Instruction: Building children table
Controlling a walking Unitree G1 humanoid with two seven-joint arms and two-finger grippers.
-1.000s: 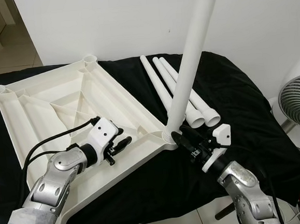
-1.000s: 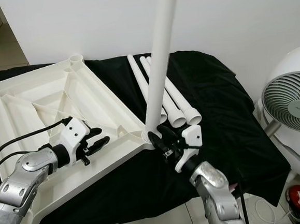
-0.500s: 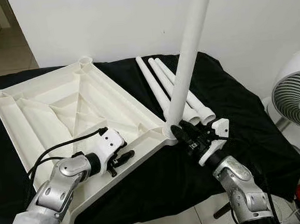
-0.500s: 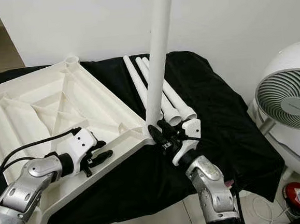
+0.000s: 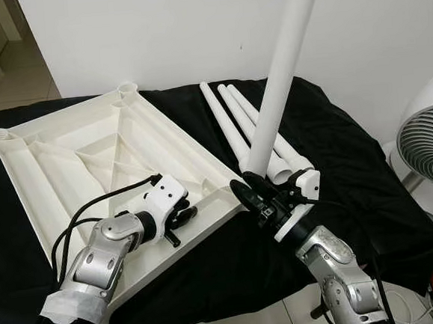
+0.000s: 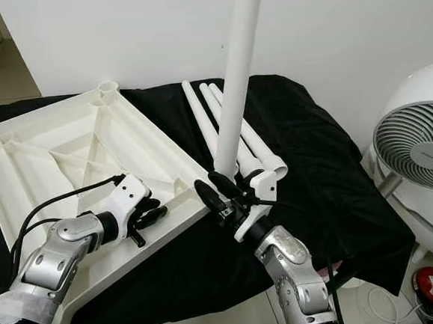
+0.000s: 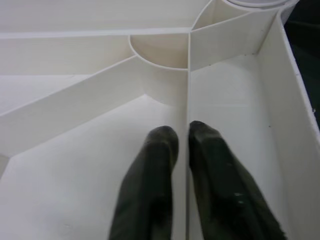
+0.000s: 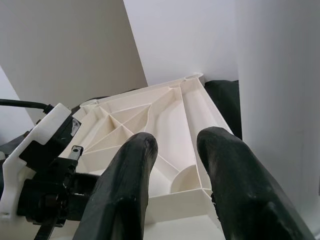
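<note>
A: Item one, the tabletop (image 5: 88,157)?
B: White, lying upside down on the black cloth (image 5: 335,145), ribs facing up, taking up the left half of the head view. Corner sockets are showing at the upper left and upper centre.

A: Item two, the legs?
B: One white table leg (image 5: 281,74) is standing tilted at the tabletop's near right corner, running up out of the top of the frame. Three spare legs (image 5: 247,126) are lying side by side on the cloth just behind it, centre frame.

A: Left gripper (image 7: 181,137)?
B: It is resting inside the tabletop at lower centre, fingers pinching narrowly on a thin rib (image 7: 189,90).

A: Right gripper (image 5: 251,195)?
B: It is sitting at the foot of the standing leg, fingers parted a moderate way; whether they are gripping the leg, I cannot tell.

A: Anything else?
B: A white fan (image 5: 429,145) is standing at the right edge.
</note>
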